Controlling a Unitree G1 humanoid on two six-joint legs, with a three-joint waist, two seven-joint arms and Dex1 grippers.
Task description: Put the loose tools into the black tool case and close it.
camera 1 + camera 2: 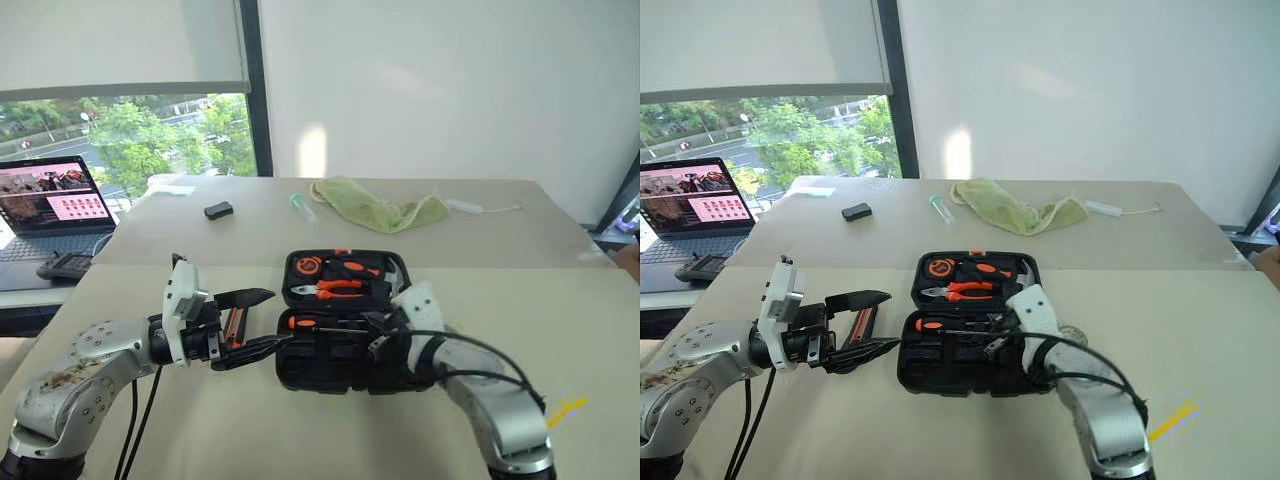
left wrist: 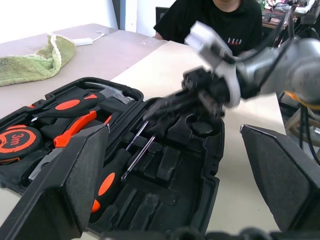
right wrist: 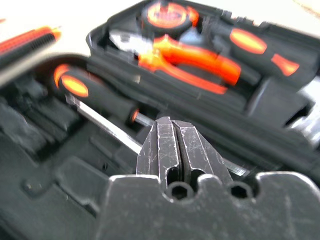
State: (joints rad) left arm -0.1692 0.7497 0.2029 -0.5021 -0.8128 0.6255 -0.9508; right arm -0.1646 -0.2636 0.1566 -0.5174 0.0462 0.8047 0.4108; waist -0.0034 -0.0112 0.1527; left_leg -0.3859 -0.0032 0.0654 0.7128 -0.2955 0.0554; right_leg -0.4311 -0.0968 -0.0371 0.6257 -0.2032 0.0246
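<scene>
- The black tool case (image 1: 345, 335) lies open on the table (image 1: 560, 300), its near half directly under the right gripper (image 3: 172, 145) and just ahead of the left gripper's tips.
- Right gripper: jaws pressed together with nothing between them, poised just above the case's near half.
- Left gripper (image 1: 245, 325): jaws spread wide and empty, pointing sideways at the case's near-left corner; something orange and black lies on the table between them (too hidden to identify).
- A long screwdriver (image 2: 117, 172) lies in the near half, just beyond the closed right tips. Its long axis runs along the case's length, handle toward the left gripper, shaft toward the right one.
- The far half holds orange-handled pliers (image 1: 330, 288), a tape measure (image 2: 17, 142) and further tools seated in their slots.
- Handling, as judged: the case is rigid moulded plastic, light, and likely to slide on the smooth table if pushed at one edge; take it by the rim of the free half.
- The screwdriver is stiff, its steel shaft slick; the rubbery handle is the sounder hold.
</scene>
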